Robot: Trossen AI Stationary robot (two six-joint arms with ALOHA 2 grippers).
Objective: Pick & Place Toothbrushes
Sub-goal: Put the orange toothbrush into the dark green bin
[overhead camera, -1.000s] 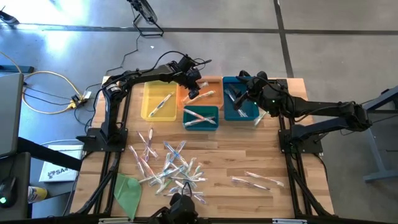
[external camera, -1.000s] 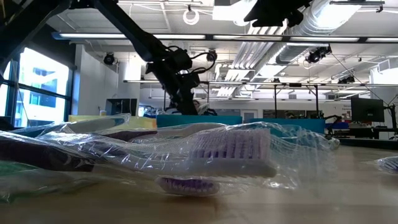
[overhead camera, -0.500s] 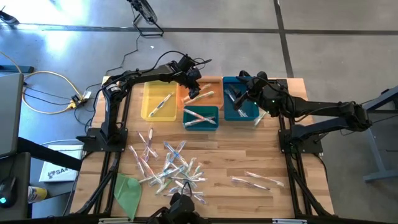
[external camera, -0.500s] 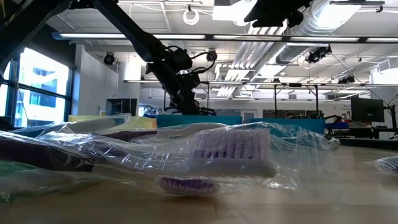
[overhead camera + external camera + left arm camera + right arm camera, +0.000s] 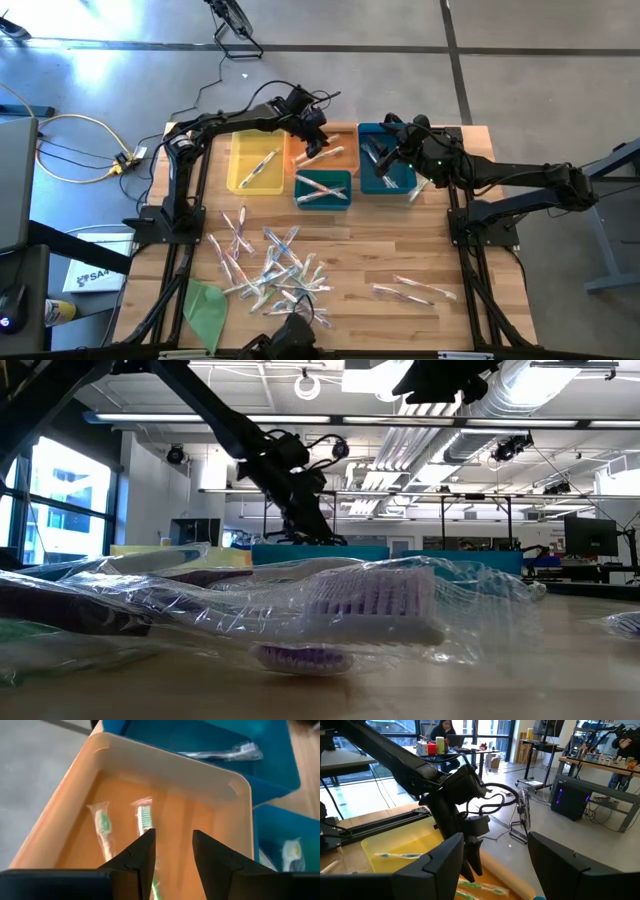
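My left gripper (image 5: 316,140) (image 5: 173,854) hangs open over the orange bin (image 5: 335,133) (image 5: 165,775), slanting down, with nothing between its fingers. Two green-headed wrapped toothbrushes (image 5: 145,820) (image 5: 103,826) lie flat on the bin's floor below it. My right gripper (image 5: 380,152) (image 5: 495,865) is held open and nearly level above the blue bin (image 5: 400,182), touching nothing. Many more wrapped toothbrushes (image 5: 272,266) lie scattered on the wooden table's near half.
A yellow bin (image 5: 238,165) holds one toothbrush, and a small teal bin (image 5: 322,199) in front of the orange one holds a few. A second small group of toothbrushes (image 5: 415,290) lies at the near right. A green cloth (image 5: 207,308) lies at the near left corner.
My left gripper has let go of a pale wrapped toothbrush that showed at its fingertips a second ago; it now lies in the orange bin. The gripper has tipped a little upward while staying over the bin.
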